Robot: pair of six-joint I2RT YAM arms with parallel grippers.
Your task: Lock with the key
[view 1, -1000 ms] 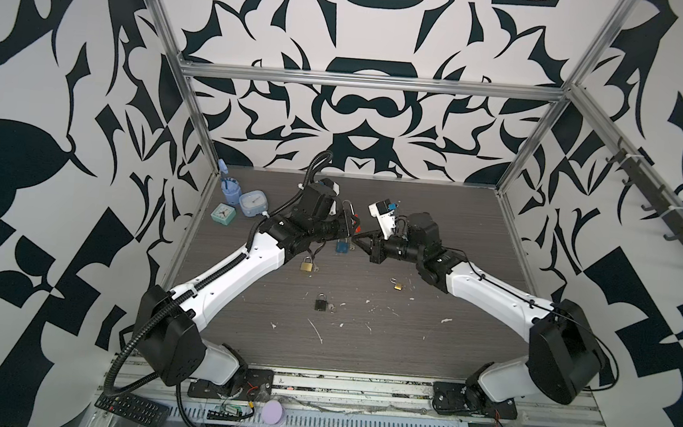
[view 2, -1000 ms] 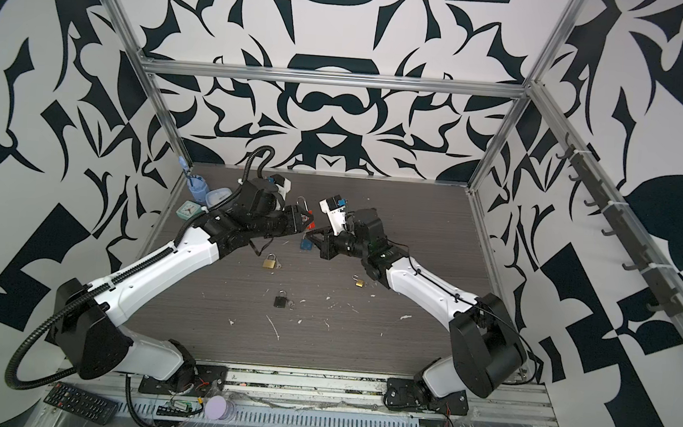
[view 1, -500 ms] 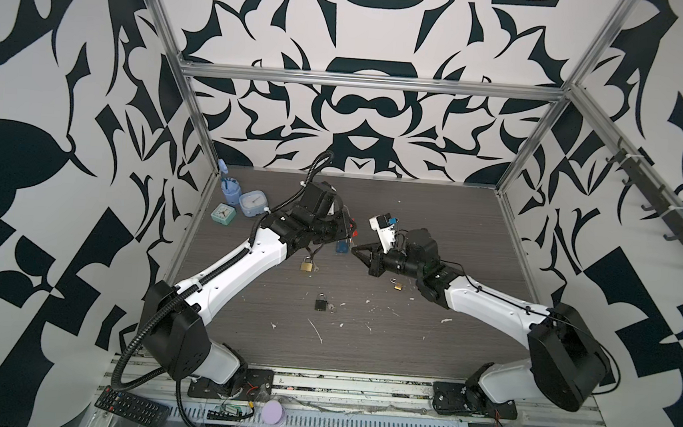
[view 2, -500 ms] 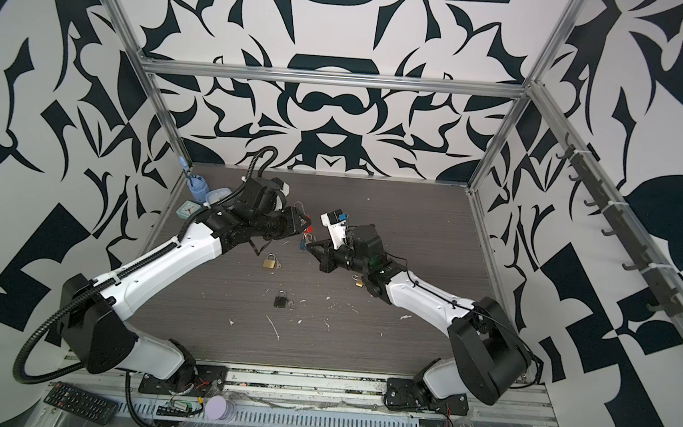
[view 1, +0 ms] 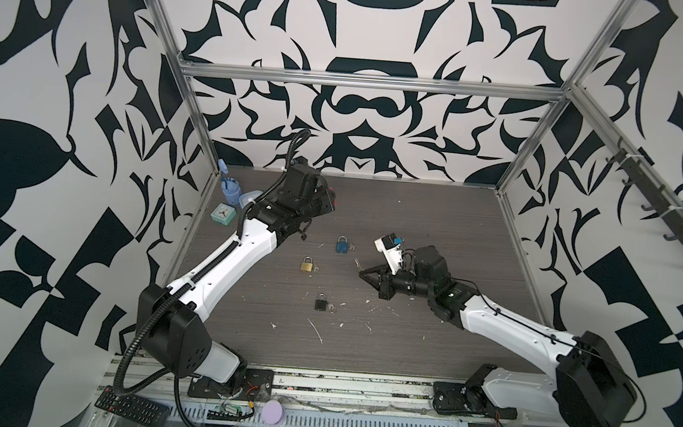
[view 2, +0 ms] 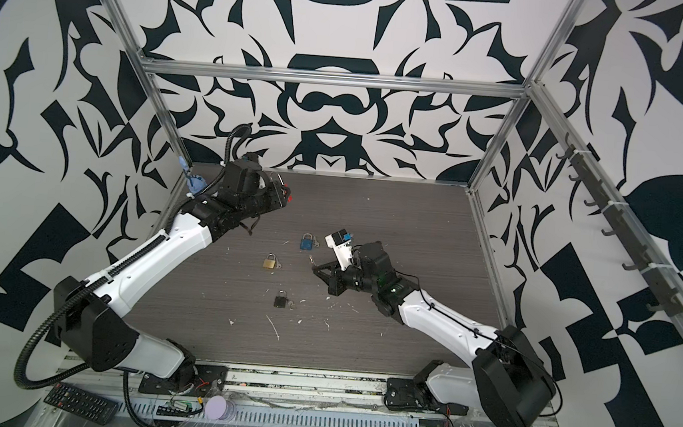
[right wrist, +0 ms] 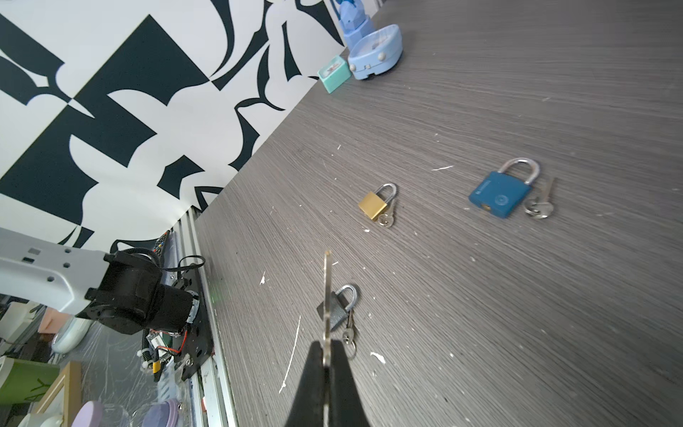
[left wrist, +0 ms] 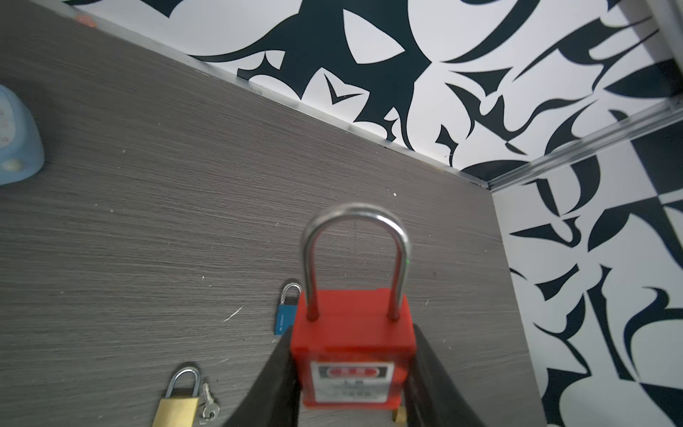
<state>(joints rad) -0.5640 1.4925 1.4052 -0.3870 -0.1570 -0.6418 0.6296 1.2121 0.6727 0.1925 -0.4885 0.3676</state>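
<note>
A red padlock [left wrist: 353, 344] with a tall silver shackle [left wrist: 356, 255] sits between the black fingers [left wrist: 281, 373] of my left gripper [left wrist: 351, 355], which is shut on its body. Both shackle legs sit in the body. In both top views this gripper [view 1: 330, 200] [view 2: 287, 197] hangs over the far left of the table. My right gripper [right wrist: 327, 349] is shut on a thin silver key [right wrist: 327, 292] that sticks out past its tips. It hovers right of centre [view 1: 363, 274] [view 2: 315, 270], well apart from the red padlock.
On the table lie a blue padlock [view 1: 342, 246] [right wrist: 499, 197], a brass one [view 1: 306, 265] [right wrist: 373, 205] and a black one [view 1: 320, 303] [right wrist: 334, 312], each with keys beside it. A teal clock [view 1: 223, 213] and pale blue containers [right wrist: 375, 53] stand in the far left corner.
The two grippers, close together at the table's middle a second ago, have drawn apart. The left went back and left with the red padlock. The right came toward the front of the table with the key.
</note>
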